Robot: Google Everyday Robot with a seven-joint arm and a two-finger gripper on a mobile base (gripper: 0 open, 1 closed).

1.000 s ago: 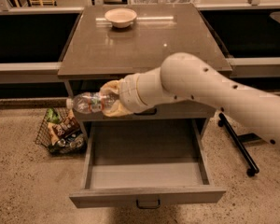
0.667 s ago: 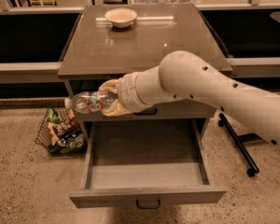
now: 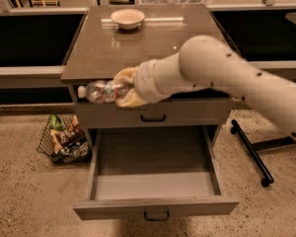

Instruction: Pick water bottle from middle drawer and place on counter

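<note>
The water bottle (image 3: 99, 91) is clear plastic with a white cap pointing left and lies sideways in my gripper (image 3: 124, 89). The gripper is shut on it and holds it in front of the counter's front left edge, at about counter height, above the top drawer front. The middle drawer (image 3: 153, 185) is pulled out wide below, its grey floor bare, a small black handle at its front. The counter (image 3: 138, 41) is a glossy grey-brown slab behind the gripper. My white arm reaches in from the right.
A cream bowl (image 3: 128, 18) stands at the back of the counter. The closed top drawer front (image 3: 187, 115) has a black handle. A wire basket of snack packets (image 3: 64, 138) sits on the floor at the left. A black chair base (image 3: 251, 154) is at the right.
The gripper and bottle have moved up a little in front of the counter's left front edge.
</note>
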